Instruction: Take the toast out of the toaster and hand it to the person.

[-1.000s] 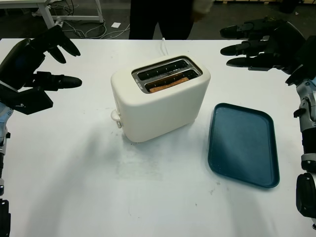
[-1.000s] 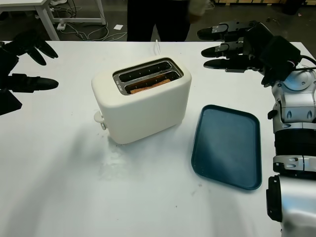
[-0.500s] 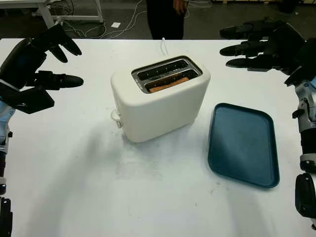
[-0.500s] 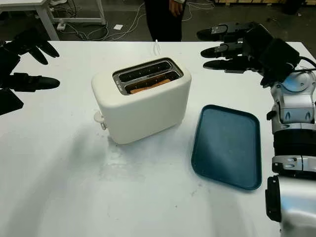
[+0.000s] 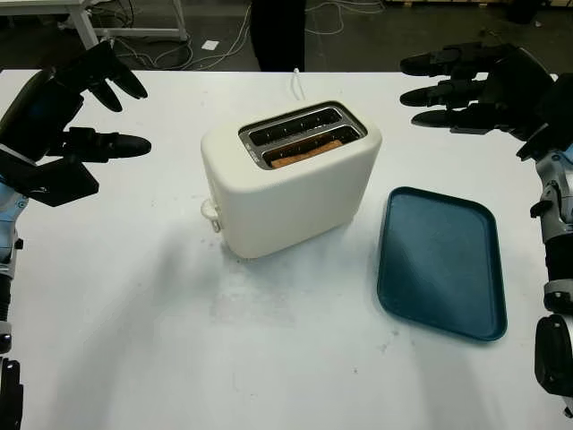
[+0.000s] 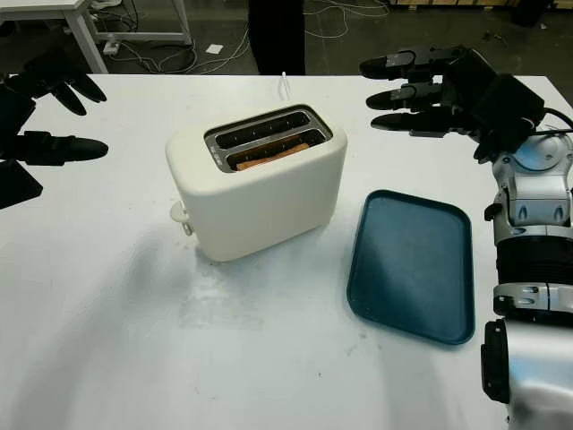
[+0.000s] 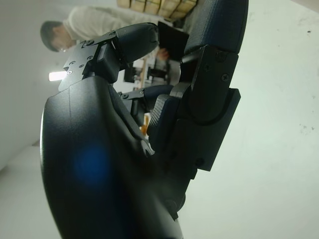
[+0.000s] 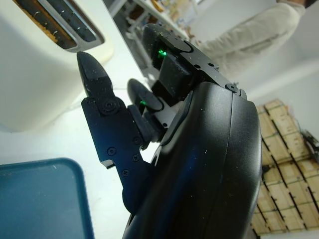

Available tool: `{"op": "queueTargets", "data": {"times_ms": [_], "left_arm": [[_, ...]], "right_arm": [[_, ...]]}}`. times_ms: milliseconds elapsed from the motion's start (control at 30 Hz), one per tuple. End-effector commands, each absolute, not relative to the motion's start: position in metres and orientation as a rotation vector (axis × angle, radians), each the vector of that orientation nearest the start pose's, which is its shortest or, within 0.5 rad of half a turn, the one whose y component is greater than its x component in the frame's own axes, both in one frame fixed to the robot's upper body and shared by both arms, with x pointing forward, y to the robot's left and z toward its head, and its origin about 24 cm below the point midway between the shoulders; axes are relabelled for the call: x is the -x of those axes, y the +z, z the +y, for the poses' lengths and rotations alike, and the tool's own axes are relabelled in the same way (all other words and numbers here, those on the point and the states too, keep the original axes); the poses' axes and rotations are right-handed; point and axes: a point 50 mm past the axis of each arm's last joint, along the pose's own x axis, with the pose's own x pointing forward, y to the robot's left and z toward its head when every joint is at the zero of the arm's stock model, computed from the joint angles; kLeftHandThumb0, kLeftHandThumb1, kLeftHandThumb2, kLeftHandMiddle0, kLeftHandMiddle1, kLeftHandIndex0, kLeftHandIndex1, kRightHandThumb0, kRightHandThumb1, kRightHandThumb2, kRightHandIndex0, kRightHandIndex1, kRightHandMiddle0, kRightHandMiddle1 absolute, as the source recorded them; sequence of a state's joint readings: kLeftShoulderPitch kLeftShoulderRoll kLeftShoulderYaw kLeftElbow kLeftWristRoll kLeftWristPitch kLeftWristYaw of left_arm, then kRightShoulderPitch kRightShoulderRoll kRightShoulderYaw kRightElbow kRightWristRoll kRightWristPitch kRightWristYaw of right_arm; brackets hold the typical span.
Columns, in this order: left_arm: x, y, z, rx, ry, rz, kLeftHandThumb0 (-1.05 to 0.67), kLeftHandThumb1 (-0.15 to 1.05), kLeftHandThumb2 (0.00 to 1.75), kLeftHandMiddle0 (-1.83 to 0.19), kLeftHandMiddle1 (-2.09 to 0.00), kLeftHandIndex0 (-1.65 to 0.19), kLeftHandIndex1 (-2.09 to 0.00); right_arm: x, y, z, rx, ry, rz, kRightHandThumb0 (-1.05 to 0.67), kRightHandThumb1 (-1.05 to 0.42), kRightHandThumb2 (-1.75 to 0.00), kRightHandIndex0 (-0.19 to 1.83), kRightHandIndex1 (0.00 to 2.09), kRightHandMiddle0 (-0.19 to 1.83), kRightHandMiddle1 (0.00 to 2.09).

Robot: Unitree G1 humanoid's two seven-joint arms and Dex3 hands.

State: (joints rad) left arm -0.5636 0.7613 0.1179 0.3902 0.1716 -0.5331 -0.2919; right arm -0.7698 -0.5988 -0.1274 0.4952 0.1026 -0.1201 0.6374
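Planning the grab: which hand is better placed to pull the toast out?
Probably the right hand: open, raised closer to the toaster, whose near slot holds the toast. The left hand, also open, is farther off.

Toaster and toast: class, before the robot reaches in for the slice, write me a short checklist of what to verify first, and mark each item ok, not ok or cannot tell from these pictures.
1. Toast sits in the near slot of the toaster, its top edge visible: ok.
2. Toaster stands upright on the white table: ok.
3. Right robot hand is open, raised to the right of the toaster, holding nothing: ok.
4. Left robot hand is open, raised at the left, well apart from the toaster: ok.
5. Person stands at the far edge of the table, ready to receive: cannot tell, no hand is held out.
6. Toast stands high enough above the slot to grip: cannot tell.
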Motion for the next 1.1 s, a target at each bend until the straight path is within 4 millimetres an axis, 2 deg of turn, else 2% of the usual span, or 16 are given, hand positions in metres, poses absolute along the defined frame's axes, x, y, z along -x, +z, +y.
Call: {"op": "queueTargets", "data": {"times_ms": [0, 500, 1067], "left_arm": [[-0.3169, 0.228, 0.2668, -0.988, -0.162, -0.598, -0.97, 0.92, 0.2, -0.27, -1.62, -0.15, -1.5], [-0.317, 0.2279, 0.2667, -0.985, -0.167, -0.599, -0.96, 0.92, 0.18, -0.28, -1.64, -0.17, -1.51], [-0.3156, 0.2275, 0.2684, -0.998, -0.159, -0.607, -0.95, 0.92, 0.19, -0.29, -1.63, -0.17, -1.5]], "right_arm": [[-0.3554, 0.2217, -0.2443, 0.488, 0.403, -0.332, -0.32, -0.73, 0.0, 0.87, 0.01, 0.78, 0.0], [-0.3556, 0.223, -0.2441, 0.502, 0.401, -0.338, -0.29, -0.73, 0.0, 0.86, 0.01, 0.77, 0.0], [-0.3548, 0.2238, -0.245, 0.506, 0.394, -0.342, -0.34, -0.73, 0.0, 0.87, 0.02, 0.79, 0.0]]}}
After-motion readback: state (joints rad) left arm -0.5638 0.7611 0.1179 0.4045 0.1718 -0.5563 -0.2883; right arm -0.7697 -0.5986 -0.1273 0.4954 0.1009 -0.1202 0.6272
